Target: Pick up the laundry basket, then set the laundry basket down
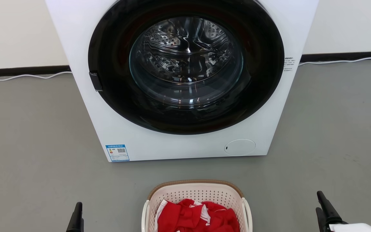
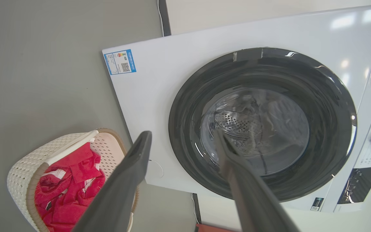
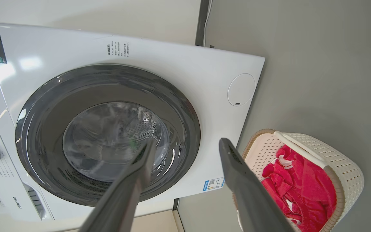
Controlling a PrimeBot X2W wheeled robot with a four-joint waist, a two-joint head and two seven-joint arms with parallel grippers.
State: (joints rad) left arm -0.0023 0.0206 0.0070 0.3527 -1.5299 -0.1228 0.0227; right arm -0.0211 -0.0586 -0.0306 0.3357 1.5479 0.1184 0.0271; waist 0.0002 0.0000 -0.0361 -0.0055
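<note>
While my left claw (image 2: 182,135) and right claw (image 3: 188,143) hang spread with the laundry basket (image 1: 198,194) between them, gripping its handles (image 1: 248,214) unevenly could tilt it and spill the red clothes (image 1: 198,216).

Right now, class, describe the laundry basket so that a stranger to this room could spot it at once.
Find the big white washing machine with its dark round door. On the grey floor in front of it stands the laundry basket. It alone is cream, perforated, brown-rimmed and holds red cloth.
</note>
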